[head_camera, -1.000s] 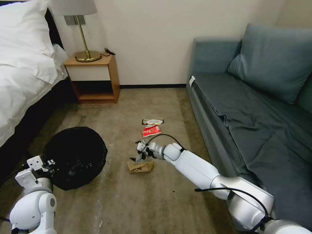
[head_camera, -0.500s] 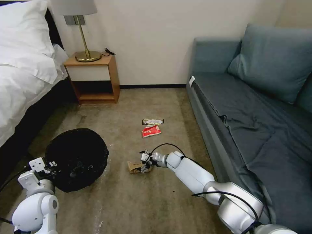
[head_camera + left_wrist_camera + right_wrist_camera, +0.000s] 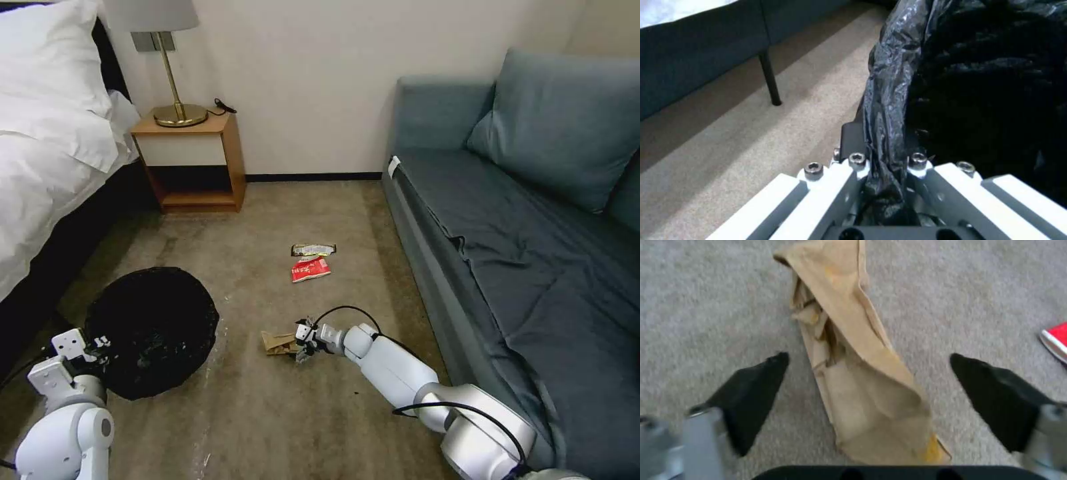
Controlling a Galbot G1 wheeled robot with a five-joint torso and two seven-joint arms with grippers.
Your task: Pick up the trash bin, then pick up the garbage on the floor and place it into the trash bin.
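The trash bin [image 3: 153,330], its white body hidden under a crinkled black plastic bag [image 3: 978,83], sits low at the robot's left, near the bed [image 3: 47,153]. The left pincer [image 3: 100,347] is clamped on the bin's rim, and in the left wrist view a fold of the black liner is pinched tight between its two fingers [image 3: 853,140]. The inside of the bin is dark and I cannot tell what, if anything, lies in it. The right arm reaches down to the carpeted floor [image 3: 267,413], where the right pincer [image 3: 301,341] is at the crumpled brown paper bag [image 3: 279,343]. In the right wrist view its black fingertips [image 3: 760,386] stand wide apart, one on each side of the paper bag [image 3: 858,383], not touching it; the bag lies flat on the floor, one end gaping open. Farther off toward the wall lie the red-and-white snack packet [image 3: 311,270] and, just beyond it, the gold-and-dark bar wrapper [image 3: 313,250], both on the floor between the nightstand [image 3: 193,160] and the sofa [image 3: 520,233].
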